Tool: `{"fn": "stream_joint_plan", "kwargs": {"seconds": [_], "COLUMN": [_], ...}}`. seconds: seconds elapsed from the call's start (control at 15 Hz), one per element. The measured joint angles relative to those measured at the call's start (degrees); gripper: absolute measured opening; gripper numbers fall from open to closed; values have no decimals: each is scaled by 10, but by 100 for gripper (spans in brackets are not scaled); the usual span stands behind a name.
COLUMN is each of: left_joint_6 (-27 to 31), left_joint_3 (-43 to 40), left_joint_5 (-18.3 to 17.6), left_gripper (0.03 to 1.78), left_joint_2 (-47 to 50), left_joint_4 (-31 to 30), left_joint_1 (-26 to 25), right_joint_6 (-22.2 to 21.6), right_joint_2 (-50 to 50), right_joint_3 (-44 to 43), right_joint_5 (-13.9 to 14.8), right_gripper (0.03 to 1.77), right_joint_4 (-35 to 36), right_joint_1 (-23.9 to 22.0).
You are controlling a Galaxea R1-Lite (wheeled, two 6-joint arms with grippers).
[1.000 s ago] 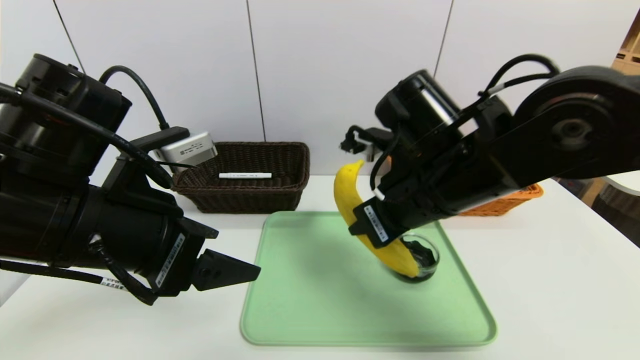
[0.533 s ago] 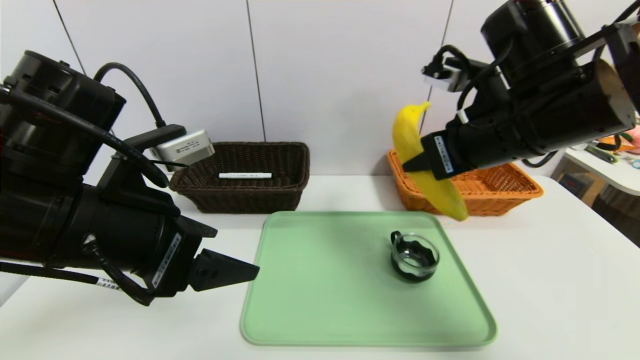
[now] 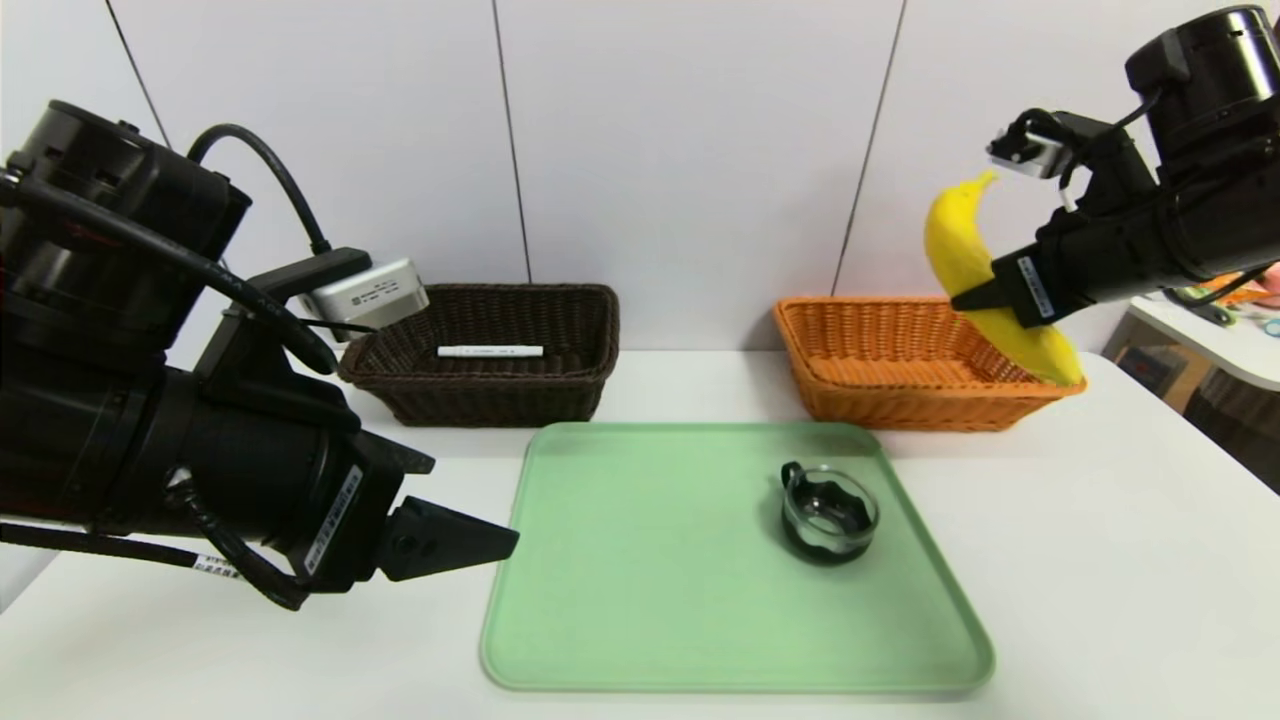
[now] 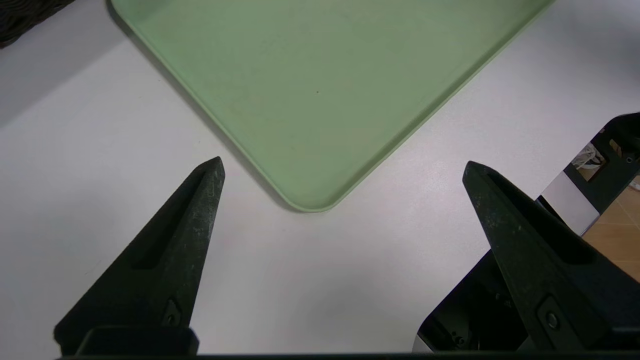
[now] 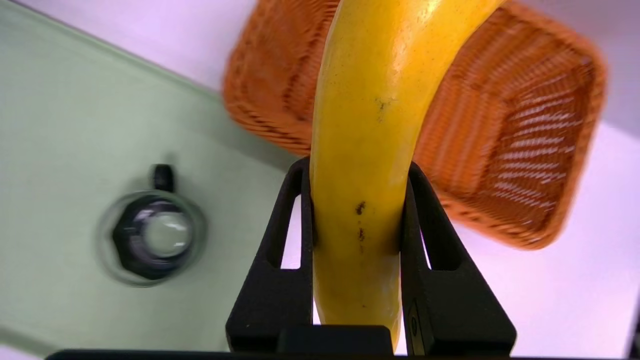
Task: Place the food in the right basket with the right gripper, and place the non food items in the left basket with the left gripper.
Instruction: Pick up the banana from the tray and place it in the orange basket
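Head view: the robot's black right gripper point(image 3: 985, 298) is raised over the orange woven basket point(image 3: 925, 385) on the right of the white table point(image 3: 1120, 560). It is clamped on a curved yellow banana point(image 3: 955, 240), gripped around its middle. The banana slants, its stem end up and to the left, its other end down and to the right, in front of the basket's right part. The black left gripper point(image 3: 465, 510) hangs at the left edge of the pale green rectangular tray point(image 3: 650, 570), its fingers spread with nothing between them. On the tray's right side stands a clear glass cup with a black base and handle point(image 3: 830, 515). Behind the tray, on the left, a dark brown woven basket point(image 3: 480, 400) holds a slim white pen point(image 3: 490, 351).

Left wrist view: the two black fingers point(image 4: 200, 225) stand wide apart above the table, near a corner of the tray.

Right wrist view: both black fingers point(image 5: 285, 280) press against opposite sides of the banana, which extends out past their tips. The orange basket lies beyond the banana, and the glass cup sits on the tray, apart from the gripper.
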State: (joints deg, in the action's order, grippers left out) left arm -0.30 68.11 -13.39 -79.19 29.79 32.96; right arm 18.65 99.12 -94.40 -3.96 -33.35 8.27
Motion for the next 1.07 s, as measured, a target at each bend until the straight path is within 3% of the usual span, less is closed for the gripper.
{"fn": "stream_joint_plan", "kwargs": {"seconds": [0.2,0.33,0.53,0.87,1.07], "left_joint_6": [-1,-1,-1,-3,-3], "left_joint_3": [-2,-2,-3,-6,-7], "left_joint_5": [0,1,1,1,1], "left_gripper": [169,169,169,169,169], "left_joint_2": [0,1,0,-5,-5], "left_joint_4": [0,0,-1,-1,-1], "left_joint_1": [0,-1,-1,-1,-1], "right_joint_6": [169,270,365,567,604], "right_joint_2": [30,58,85,117,141], "right_joint_3": [-2,-10,-19,-33,-58], "right_joint_5": [-50,-62,-61,-50,-25], "right_gripper": [47,47,47,47,47], "right_joint_4": [42,57,59,59,59], "right_joint_1": [-75,-103,-113,-111,-93]}}
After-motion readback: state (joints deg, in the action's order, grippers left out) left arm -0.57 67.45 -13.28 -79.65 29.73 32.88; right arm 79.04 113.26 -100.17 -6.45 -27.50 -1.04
